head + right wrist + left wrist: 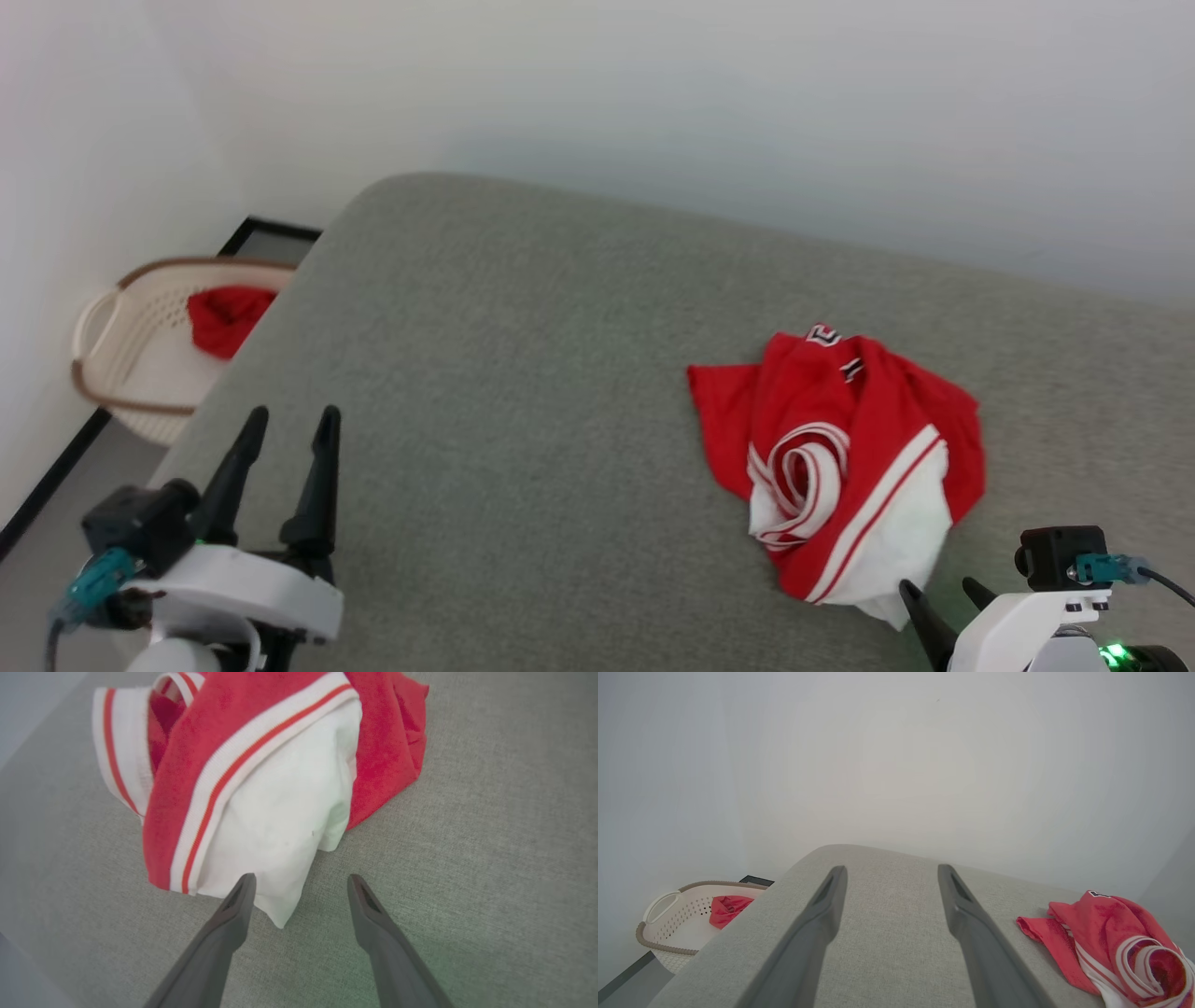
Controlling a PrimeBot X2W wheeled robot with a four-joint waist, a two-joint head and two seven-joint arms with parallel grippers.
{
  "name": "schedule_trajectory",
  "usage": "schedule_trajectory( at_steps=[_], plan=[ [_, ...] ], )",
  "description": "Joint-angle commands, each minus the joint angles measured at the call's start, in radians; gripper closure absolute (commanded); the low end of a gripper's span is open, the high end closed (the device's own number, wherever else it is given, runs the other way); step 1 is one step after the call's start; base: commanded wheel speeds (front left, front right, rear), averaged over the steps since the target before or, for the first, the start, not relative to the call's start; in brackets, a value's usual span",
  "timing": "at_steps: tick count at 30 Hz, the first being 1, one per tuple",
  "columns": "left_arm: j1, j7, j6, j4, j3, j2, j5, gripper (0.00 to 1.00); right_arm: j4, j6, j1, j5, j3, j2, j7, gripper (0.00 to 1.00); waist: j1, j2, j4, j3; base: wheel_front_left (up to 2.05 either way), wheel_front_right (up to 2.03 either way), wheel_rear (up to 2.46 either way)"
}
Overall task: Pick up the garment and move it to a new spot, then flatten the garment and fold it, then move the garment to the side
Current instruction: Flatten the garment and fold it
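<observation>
Red garment (pixel 840 448) lies crumpled on the grey cushion (pixel 523 373), right side. Right gripper (pixel 935 586) spread wide, empty, tips just beside it. Left gripper (pixel 293 413) wide open too, holding nothing.

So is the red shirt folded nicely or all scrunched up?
Scrunched up. The shirt lies in a crumpled heap on the grey surface, its striped collar twisted.

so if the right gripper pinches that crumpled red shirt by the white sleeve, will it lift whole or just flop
Probably flop: the garment lies in soft bunched folds on the grey surface, so it should droop and unfurl. It looks thin, likely light. The white sleeve by the open right gripper is a loose flap, so it may rise first.
</observation>
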Motion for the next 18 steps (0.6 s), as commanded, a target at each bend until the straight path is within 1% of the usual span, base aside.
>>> schedule_trajectory(
  at_steps=[1, 10, 11, 12, 13, 18],
  plan=[
    [-0.019, -0.006, -0.007, 0.007, -0.003, -0.010, 0.008, 0.00, 0.004, 0.000, -0.012, -0.005, -0.005, 0.000, 0.012, 0.00, 0.0000, 0.0000, 0.064, 0.065, 0.00, 0.00, 0.00],
    [-0.078, -0.023, -0.034, 0.065, -0.019, -0.054, 0.019, 0.00, 0.052, 0.000, -0.057, -0.009, -0.013, 0.000, 0.058, 0.00, 0.0000, 0.0000, 0.112, 0.120, 0.00, 0.00, 0.00],
    [-0.081, -0.024, -0.036, 0.072, -0.017, -0.058, 0.019, 0.00, 0.064, 0.000, -0.062, -0.008, -0.015, -0.001, 0.058, 0.36, 0.0000, 0.0000, 0.113, 0.121, 0.00, 0.00, 0.00],
    [-0.084, -0.026, -0.038, 0.077, -0.015, -0.061, 0.021, 0.00, 0.075, 0.000, -0.065, -0.012, -0.015, -0.003, 0.054, 0.95, 0.0000, 0.0000, 0.115, 0.122, 0.00, 0.00, 0.00],
    [-0.085, -0.026, -0.040, 0.082, -0.013, -0.065, 0.021, 0.00, 0.084, 0.000, -0.068, -0.012, -0.017, -0.002, 0.052, 1.00, 0.0000, 0.0000, 0.115, 0.122, 0.00, 0.00, 0.00],
    [-0.067, -0.031, -0.041, 0.107, 0.006, -0.066, 0.029, 0.00, 0.091, 0.000, -0.088, -0.018, -0.031, -0.008, 0.037, 1.00, 0.0000, 0.0000, 0.099, 0.103, 0.00, 0.00, 0.00]
  ],
)
